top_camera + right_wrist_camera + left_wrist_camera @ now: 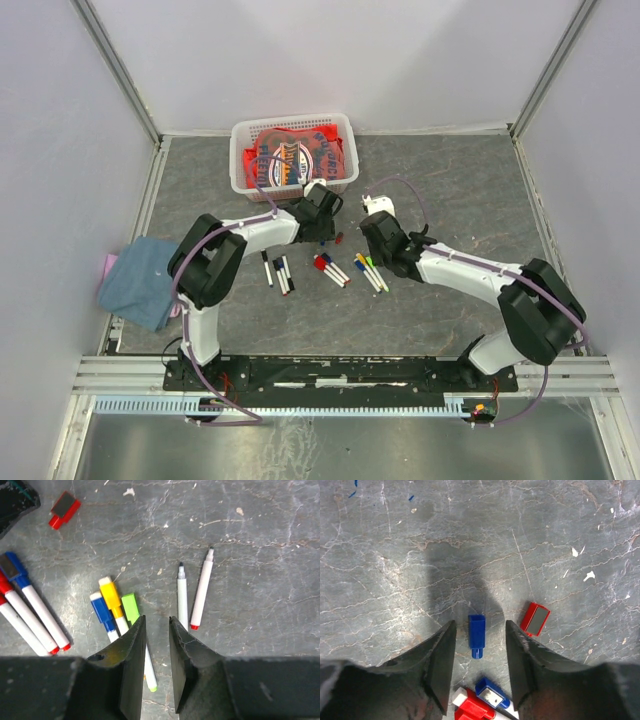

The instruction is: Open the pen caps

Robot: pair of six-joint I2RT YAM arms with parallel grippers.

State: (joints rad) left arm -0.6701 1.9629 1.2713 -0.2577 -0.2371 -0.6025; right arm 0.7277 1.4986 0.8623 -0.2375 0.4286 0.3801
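My left gripper [480, 625] is open just above the table, and a loose blue pen cap [477, 635] lies flat between its fingertips, touching neither. A loose red cap [535, 618] lies to its right. Capped blue [492, 695] and red [472, 707] pens lie near the wrist. My right gripper [157, 618] is open by a narrow gap with nothing in it. It hangs over a group of pens with yellow [111, 596], blue [101, 611] and green [131, 607] caps. Two uncapped white pens [183, 597] lie to their right. In the top view both grippers, left [325, 225] and right [385, 250], are at the table's middle.
A white basket [240, 150] holding red cloth stands at the back, just behind the left gripper. A blue cloth [145, 280] lies at the left edge. More pens [278, 272] lie in small groups in front of the grippers. Walls enclose the table.
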